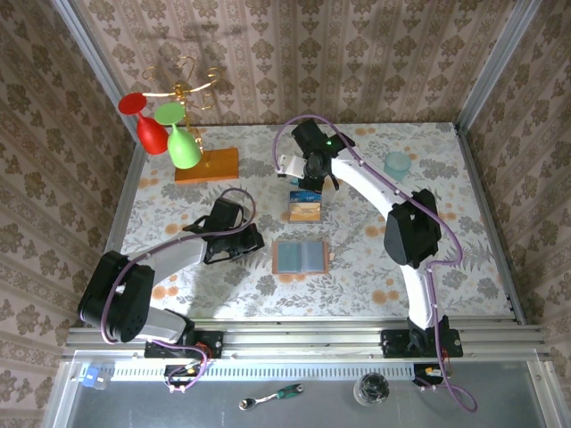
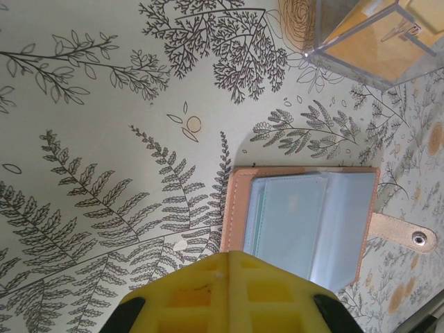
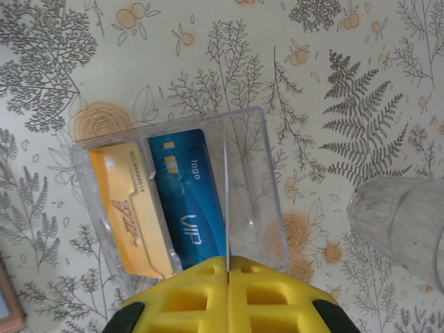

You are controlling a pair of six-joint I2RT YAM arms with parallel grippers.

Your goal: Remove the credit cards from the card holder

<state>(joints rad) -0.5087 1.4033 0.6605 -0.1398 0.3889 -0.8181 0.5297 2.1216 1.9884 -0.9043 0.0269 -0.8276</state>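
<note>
**Yellow jaws shut on both arms — cards in box**

R jaws closed together on a thin card, poised over clear box. Blue card and orange-tan card stand inside, apparently the drop spot. L jaws also together, empty, beside card holder. Holder lies open on counter, pockets up for access. Any card left inside: can't tell.
</note>
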